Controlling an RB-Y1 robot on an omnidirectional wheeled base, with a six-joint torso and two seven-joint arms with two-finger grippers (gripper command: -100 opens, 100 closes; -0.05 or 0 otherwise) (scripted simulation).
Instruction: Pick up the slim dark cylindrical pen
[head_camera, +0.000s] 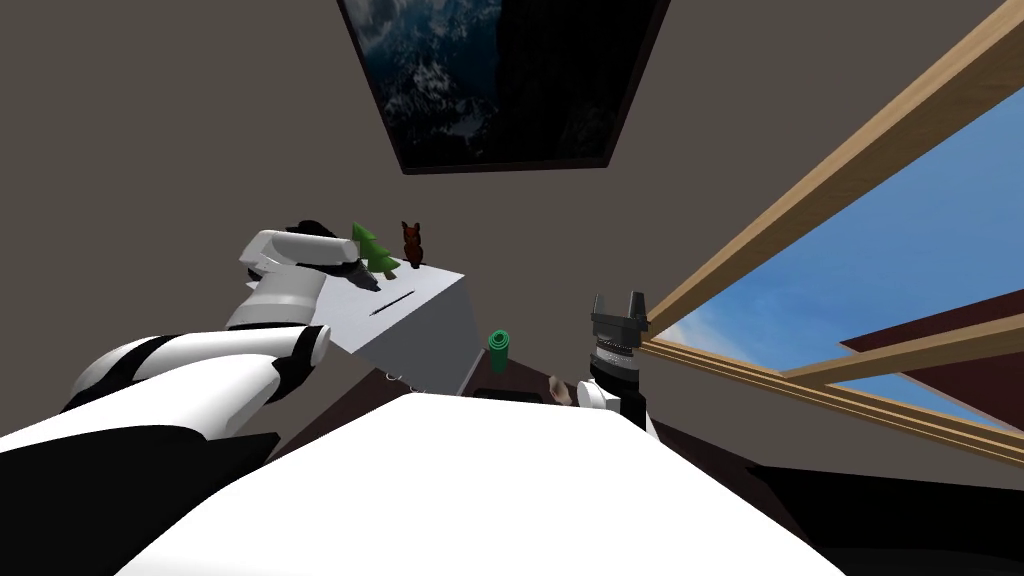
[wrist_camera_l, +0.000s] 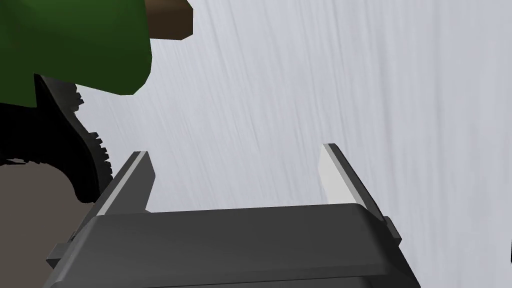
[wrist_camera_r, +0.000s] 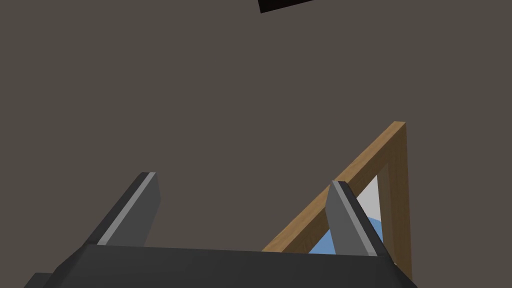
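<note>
Our left claw (wrist_camera_l: 235, 152) hangs wide open and empty over the white table (head_camera: 425, 300), just beside the green toy tree (head_camera: 372, 250). The slim dark pen (head_camera: 392, 303) lies flat on the table, near this claw. Further right, our right claw (head_camera: 619, 298) is open too, holding nothing.

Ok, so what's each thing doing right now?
Pen: lying flat on the white top, not held.
Left jaws: open, empty, by the tree.
Right jaws: open, empty, pointing up.
Tree: standing.
Brown figure: standing.
Green roll: on end.
</note>
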